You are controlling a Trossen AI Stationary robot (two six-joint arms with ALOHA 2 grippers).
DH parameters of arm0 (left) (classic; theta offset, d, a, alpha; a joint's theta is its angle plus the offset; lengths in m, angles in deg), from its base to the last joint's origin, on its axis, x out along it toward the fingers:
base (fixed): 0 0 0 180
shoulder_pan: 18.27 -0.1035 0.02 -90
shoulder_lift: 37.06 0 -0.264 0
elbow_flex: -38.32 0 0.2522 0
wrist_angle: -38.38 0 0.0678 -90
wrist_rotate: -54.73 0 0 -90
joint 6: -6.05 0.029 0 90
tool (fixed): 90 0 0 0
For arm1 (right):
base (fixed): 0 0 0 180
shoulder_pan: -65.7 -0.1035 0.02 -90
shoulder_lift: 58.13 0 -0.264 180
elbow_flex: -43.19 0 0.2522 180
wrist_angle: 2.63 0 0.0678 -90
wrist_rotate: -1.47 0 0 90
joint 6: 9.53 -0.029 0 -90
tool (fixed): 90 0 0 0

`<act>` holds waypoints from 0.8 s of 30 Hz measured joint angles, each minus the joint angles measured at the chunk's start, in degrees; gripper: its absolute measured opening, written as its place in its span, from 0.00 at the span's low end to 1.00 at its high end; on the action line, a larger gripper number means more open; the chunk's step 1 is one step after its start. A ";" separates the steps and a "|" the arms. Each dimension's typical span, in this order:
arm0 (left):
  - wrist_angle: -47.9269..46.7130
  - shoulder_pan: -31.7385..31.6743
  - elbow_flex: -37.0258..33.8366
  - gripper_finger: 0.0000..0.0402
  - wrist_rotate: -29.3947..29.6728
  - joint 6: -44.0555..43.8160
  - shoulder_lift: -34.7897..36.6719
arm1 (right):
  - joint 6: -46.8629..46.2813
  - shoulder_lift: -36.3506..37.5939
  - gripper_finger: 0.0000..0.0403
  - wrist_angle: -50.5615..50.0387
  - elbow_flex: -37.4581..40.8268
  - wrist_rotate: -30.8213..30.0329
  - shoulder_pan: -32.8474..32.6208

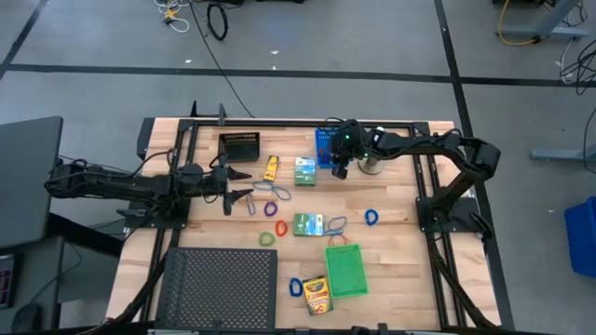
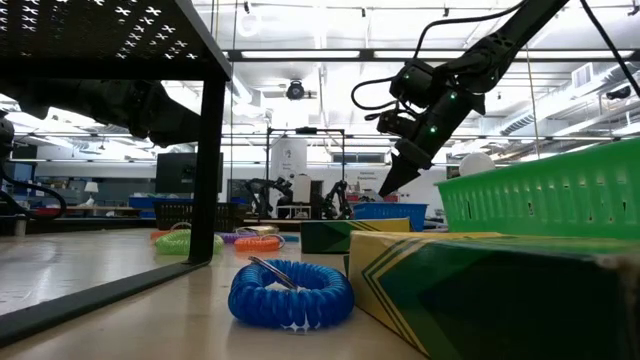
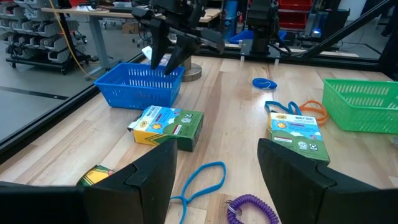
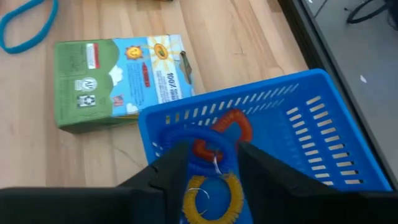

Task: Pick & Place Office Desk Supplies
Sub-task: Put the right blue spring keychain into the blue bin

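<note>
The right gripper [image 4: 208, 163] is poised directly above the blue bin [image 4: 323, 124] — fingers parted, coloured loops [image 4: 211, 180] seen just beneath them.

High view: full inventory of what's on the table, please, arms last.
green-white boxes: two, one beside the blue bin, one mid-table
crayon box: one, yellow, near edge beside the green bin
small box: one, yellow, by the black bin
blue bin: one, far side, under the right gripper
black bin: one, far side
green bin: one, near side
loose loops: at least seven, blue, purple, orange, green, scattered mid-table
loops in the blue bin: at least three, orange, blue, yellow
mesh tray: one, black, near-left corner
fan: one, white, beside the blue bin
left gripper: open, empty, mid-table
right gripper: open, over the blue bin
</note>
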 joint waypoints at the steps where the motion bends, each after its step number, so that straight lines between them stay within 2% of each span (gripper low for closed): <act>1: 0.00 -0.01 -0.01 0.58 0.00 0.00 0.00 | 0.00 0.00 0.40 0.00 0.00 -0.66 -0.05; 6: 0.00 0.01 0.00 0.58 0.02 -0.02 0.00 | 0.49 0.38 0.48 -0.05 0.00 -1.68 -0.45; 13: -0.01 -0.01 0.00 0.58 -0.01 -0.01 0.00 | -0.38 5.33 0.46 -2.54 -0.02 -2.51 -5.02; 19: -0.02 -0.02 0.00 0.58 0.00 -0.04 0.00 | -1.55 10.82 0.45 -13.81 -0.04 -9.70 -12.47; 24: 0.00 -0.02 0.00 0.58 -0.01 -0.08 0.00 | -9.11 14.27 0.45 -23.64 -0.04 -11.88 -17.47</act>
